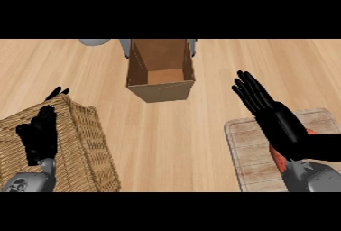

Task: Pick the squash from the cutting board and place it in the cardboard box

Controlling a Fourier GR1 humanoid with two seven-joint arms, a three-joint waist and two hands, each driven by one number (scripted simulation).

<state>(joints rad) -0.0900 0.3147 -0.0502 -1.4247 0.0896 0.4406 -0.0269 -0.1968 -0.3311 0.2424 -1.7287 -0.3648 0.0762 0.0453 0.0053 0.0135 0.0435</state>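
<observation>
The cardboard box [160, 74] stands open at the top middle of the counter, nothing showing inside it. At the lower right lies the pale wooden cutting board [250, 153]. My right hand [269, 113] is above the board, fingers straight and pointing up-left, open. Under its palm and wrist only small orange-red slivers of the squash [278, 160] show; most of it is hidden. My left hand [39, 133] rests open over the wicker basket at the lower left, fingers up.
A wicker basket [80, 149] fills the lower left corner. Grey objects [94, 41] sit at the top edge beside and behind the box. Bare wooden counter [173, 144] lies between the basket and the board.
</observation>
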